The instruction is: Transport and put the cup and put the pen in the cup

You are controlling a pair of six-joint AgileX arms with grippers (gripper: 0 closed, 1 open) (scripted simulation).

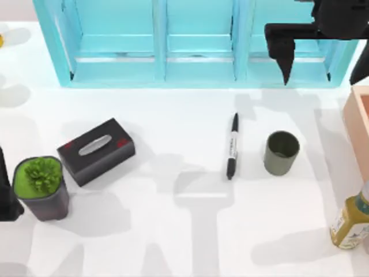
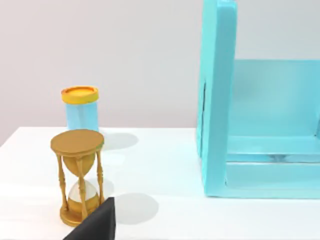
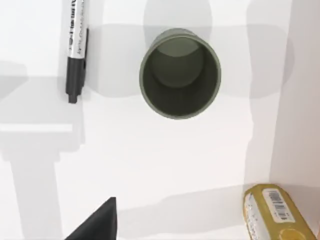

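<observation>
Top view: potted plant and yellow bottle nearest, left gripper parked at left edge, fingers can't tell. Mid-table, pen lies flat just beside upright cup, apart, both free. Tissue box well left. Far, right gripper over the shelf, fingers can't tell; path down looks unblocked.

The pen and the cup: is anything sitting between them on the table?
Nothing visible. The pen lies flat on bare white table just left of the upright cup, apart from it. The right gripper hangs above, back by the blue shelf.
</observation>
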